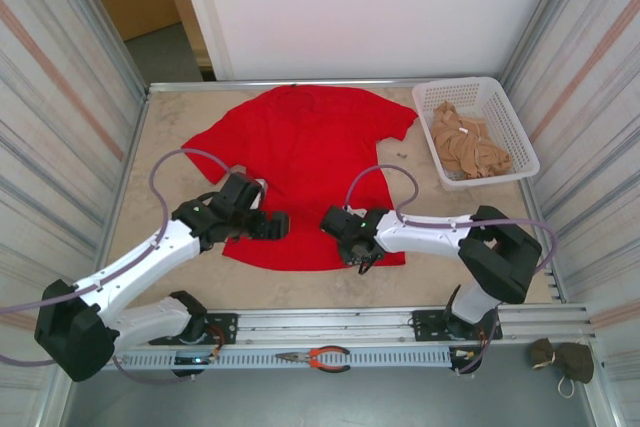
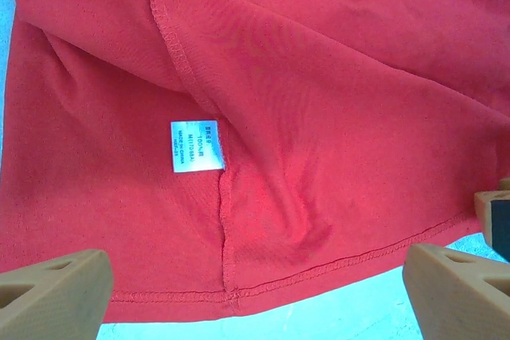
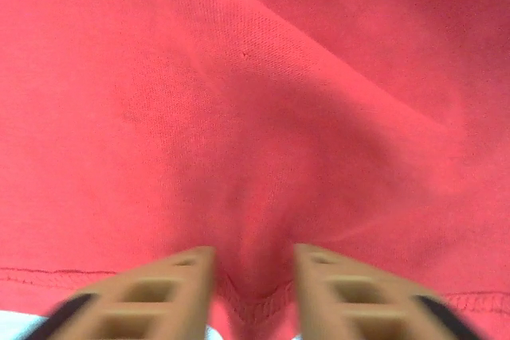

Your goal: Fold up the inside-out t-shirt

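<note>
The inside-out t-shirt [image 1: 300, 142], bright red, lies spread flat on the table with its collar at the far side and its hem toward the arms. My left gripper [image 1: 275, 225] hovers at the hem's left part, open wide. In the left wrist view the seams, hem and a white care label [image 2: 196, 146] of the t-shirt [image 2: 335, 101] lie between and beyond the left gripper's [image 2: 255, 292] tan fingers. My right gripper [image 1: 358, 252] sits at the hem's right part. Its fingers [image 3: 179, 292] are opening around a raised pucker of the t-shirt's [image 3: 255, 117] hem cloth.
A white basket [image 1: 460, 83] at the far right holds a tan-beige garment [image 1: 465, 142]. Pliers with red handles [image 1: 318, 356] lie on the rail in front of the arm bases. A dark olive object [image 1: 562, 359] lies at the near right. Striped walls enclose the table.
</note>
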Available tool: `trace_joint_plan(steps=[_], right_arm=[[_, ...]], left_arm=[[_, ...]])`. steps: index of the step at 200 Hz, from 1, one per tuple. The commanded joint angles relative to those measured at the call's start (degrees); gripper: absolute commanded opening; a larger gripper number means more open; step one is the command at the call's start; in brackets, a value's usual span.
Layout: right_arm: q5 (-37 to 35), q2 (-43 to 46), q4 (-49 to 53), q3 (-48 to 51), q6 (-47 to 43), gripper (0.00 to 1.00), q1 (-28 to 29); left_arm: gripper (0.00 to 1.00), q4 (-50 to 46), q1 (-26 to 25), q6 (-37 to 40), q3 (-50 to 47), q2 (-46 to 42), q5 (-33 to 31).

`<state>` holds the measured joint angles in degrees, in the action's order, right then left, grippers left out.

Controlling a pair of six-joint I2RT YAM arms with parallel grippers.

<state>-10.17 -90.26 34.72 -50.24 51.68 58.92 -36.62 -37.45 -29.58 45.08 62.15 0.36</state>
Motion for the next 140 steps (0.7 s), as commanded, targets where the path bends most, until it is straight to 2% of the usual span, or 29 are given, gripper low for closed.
trace_joint_plan(steps=[1,29,58,77,96,121,140], right_arm=[[-3.04,4.44,5.23,-2.17,-0.82,0.55,0.23],[-5.14,11.92,8.03,1.10,3.14,0.54,-0.09],[-5.67,22.09,8.92,8.81,10.58,0.55,-0.42],[-4.40,28.96,6.73,14.52,14.45,0.67,-0.92],[-0.98,34.89,2.26,19.81,17.29,0.72,-3.21],[0.45,38.93,-0.60,23.74,18.61,0.69,-6.50],[1.23,39.64,-1.94,24.66,18.46,0.60,-8.31]], left_arm=[[0.94,-1.56,0.45,2.11,0.42,-0.97,0.88],[0.94,-1.79,0.54,2.29,0.49,-1.03,1.21],[0.94,-0.72,0.54,1.85,-0.15,-0.85,1.82],[0.94,0.01,0.63,1.63,-0.49,-0.65,2.18],[0.94,0.32,0.61,1.63,-0.35,-0.19,2.58],[0.94,0.59,0.57,1.65,0.03,0.58,3.10],[0.94,0.66,0.56,1.63,0.05,0.69,3.43]])
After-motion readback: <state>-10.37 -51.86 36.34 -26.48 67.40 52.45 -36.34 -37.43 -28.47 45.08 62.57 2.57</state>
